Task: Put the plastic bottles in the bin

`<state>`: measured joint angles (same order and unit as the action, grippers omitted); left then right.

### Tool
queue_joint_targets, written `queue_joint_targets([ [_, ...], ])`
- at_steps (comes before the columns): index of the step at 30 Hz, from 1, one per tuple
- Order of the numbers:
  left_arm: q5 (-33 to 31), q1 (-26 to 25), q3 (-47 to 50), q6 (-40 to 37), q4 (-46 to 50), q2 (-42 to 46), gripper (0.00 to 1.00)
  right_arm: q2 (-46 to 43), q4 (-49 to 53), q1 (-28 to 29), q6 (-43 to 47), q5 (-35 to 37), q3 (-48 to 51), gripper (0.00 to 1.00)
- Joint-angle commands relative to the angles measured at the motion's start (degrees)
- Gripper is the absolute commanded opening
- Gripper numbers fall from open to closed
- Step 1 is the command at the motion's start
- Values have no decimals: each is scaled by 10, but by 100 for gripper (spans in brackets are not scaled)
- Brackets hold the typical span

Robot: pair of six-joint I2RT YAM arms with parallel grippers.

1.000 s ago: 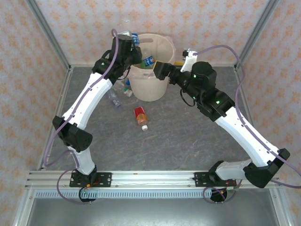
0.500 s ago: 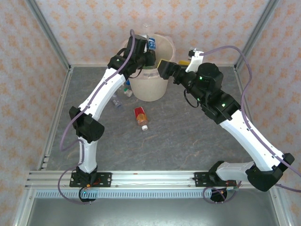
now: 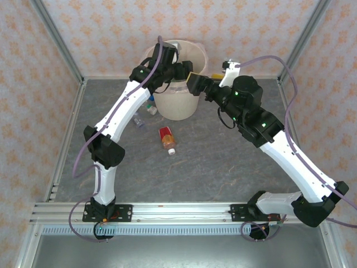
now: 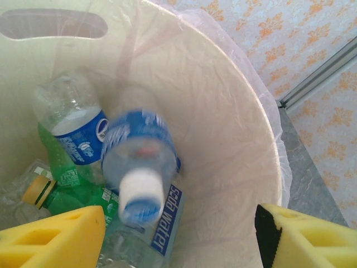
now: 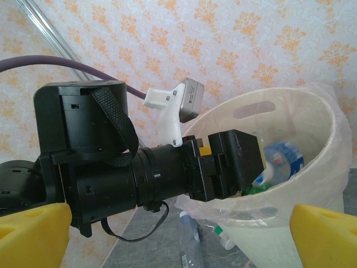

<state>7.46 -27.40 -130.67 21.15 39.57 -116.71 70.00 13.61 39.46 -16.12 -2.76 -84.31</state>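
Left jaws apart over the bin; a blurred bottle half hides about three others. Right jaws apart. On the table one red-labelled bottle; more bottles beside the bin, unclear.

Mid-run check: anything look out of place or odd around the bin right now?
Nothing damaged. The blue-labelled bottle under the open left end effector is motion-blurred, apparently dropping into the bin. A red-labelled bottle lies on the table outside it.

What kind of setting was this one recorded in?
Probably a lab robot cell rather than a home. Patterned panels in metal framing box in a grey tabletop, and the left arm and right arm are bolted to an aluminium rail.
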Motion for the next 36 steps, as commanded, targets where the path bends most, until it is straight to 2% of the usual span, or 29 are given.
queue_joint_targets([
  [1,-13,-4,-20,8,-4,35,73,-15,-1,3,-7,7,7,100],
  [5,-27,-2,-8,25,-14,58,76,-18,-1,3,-8,8,10,100],
  [7,-40,0,16,37,-27,84,86,-19,-1,3,-9,7,12,100],
  [9,-51,5,50,50,-42,113,87,-20,-1,3,-8,6,15,100],
  [12,-65,21,113,84,-70,161,99,-20,-2,3,-10,5,20,100],
  [21,-85,82,335,146,-152,331,99,7,28,5,-9,-9,24,100],
  [27,-85,123,443,156,-153,415,99,48,57,25,-7,-7,23,100],
  [36,-90,141,550,154,-121,499,99,103,60,87,-50,9,72,100],
])
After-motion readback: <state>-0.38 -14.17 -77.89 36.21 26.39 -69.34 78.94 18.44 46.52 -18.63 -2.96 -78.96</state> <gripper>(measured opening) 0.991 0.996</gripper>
